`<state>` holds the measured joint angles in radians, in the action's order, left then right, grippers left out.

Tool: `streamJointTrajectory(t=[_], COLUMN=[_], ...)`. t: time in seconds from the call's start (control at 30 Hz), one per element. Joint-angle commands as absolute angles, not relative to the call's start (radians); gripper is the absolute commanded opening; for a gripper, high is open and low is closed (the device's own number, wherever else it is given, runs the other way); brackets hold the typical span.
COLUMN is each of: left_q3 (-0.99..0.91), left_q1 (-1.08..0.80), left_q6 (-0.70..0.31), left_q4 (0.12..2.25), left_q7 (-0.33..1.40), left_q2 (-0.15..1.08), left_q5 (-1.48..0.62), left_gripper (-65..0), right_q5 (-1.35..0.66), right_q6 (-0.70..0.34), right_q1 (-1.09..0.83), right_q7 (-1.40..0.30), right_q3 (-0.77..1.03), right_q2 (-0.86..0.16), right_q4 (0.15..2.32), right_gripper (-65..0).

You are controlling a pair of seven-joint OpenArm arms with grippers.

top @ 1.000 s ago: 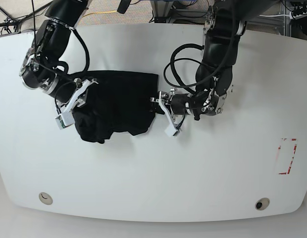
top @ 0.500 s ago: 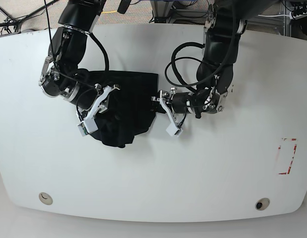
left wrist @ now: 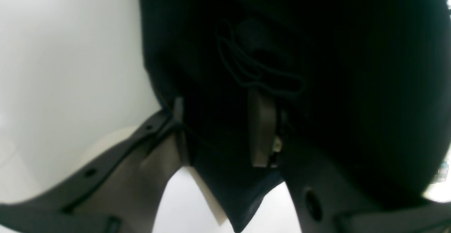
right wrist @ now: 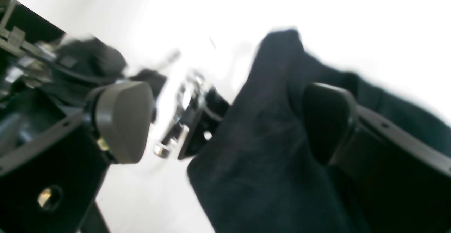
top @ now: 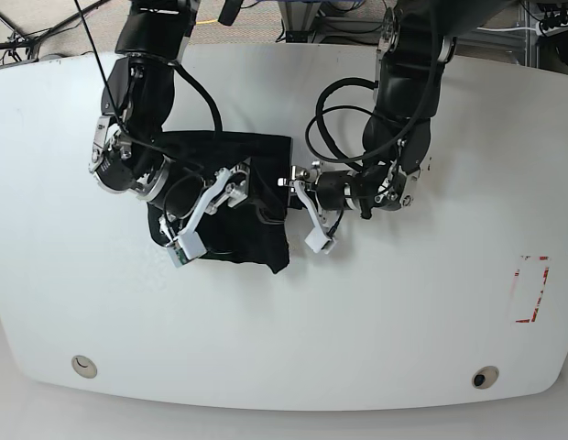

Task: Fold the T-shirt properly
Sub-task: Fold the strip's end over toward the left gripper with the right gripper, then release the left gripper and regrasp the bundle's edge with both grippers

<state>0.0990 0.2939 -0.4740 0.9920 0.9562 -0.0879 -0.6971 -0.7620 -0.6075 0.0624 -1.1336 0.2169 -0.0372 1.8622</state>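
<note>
- T-shirt [top: 224, 197]: black, bunched into a rough block, lying left of centre toward the far edge of the table [top: 403, 312].
- Left gripper [top: 304, 209]: narrow, clamped on the shirt's right edge, cloth pinched between the pads [left wrist: 260, 127].
- Right gripper [top: 208, 217]: spread wide, cloth lying beyond both fingers [right wrist: 327, 120], not pinched.
- Risks: pinched layer sliding off, fold collapsing; uneven pull skewing edges.

Base view: looks straight down on my white table [top: 376, 312] from well above, both arms in frame. Left wrist view: rides behind my left gripper [left wrist: 220, 131], pressed close to the T-shirt [left wrist: 334, 67]. Right wrist view: close behind my right gripper [right wrist: 225, 120], sharing that same black cloth.
</note>
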Motion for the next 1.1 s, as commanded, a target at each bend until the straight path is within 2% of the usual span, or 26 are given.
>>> streamJointTrajectory(t=[0.0, 0.1, 0.2, 0.33, 0.43, 0.67, 0.83, 1.07], left_q3=[0.099, 0.097, 0.097, 0.058, 0.048, 0.044, 0.042, 0.041], left_q1=[0.311, 0.326, 0.337, 0.338, 0.331, 0.288, 0.243, 0.179], left_q6=[-0.463, -0.472, -0.544, -0.591, -0.595, -0.596, -0.596, -0.596], left_q4=[1.000, 1.000, 1.000, 1.069, 1.190, 1.311, 1.319, 1.320], left_q7=[0.974, 0.972, 0.970, 0.974, 0.977, 0.977, 0.978, 0.978], left_q2=[-0.084, -0.084, -0.081, -0.044, 0.012, 0.194, 0.297, 0.341], left_q5=[-0.656, -0.659, -0.700, -0.768, -0.785, -0.789, -0.791, -0.791], left_gripper=[-40.8, -40.8, -40.8, -40.8, -40.8, -40.8, -40.8, -40.8], right_q5=[-0.783, -0.783, -0.783, -0.785, -0.777, -0.774, -0.754, -0.667], right_q6=[-0.618, -0.618, -0.619, -0.639, -0.698, -0.698, -0.698, -0.698], right_q1=[0.064, 0.044, 0.018, -0.019, -0.035, -0.042, 0.031, 0.088], right_q7=[-1.115, -1.113, -1.112, -1.112, -1.112, -1.112, -1.086, -1.009], right_q3=[0.223, 0.223, 0.225, 0.277, 0.286, 0.280, 0.278, 0.182], right_q2=[-0.074, -0.099, -0.124, -0.128, -0.130, -0.114, -0.087, -0.079], right_q4=[1.906, 1.925, 1.933, 1.929, 1.925, 1.911, 1.787, 1.643], right_gripper=[-0.3, -0.3, -0.3, -4.4, -10.8, -24.1, -30.8, -39.2])
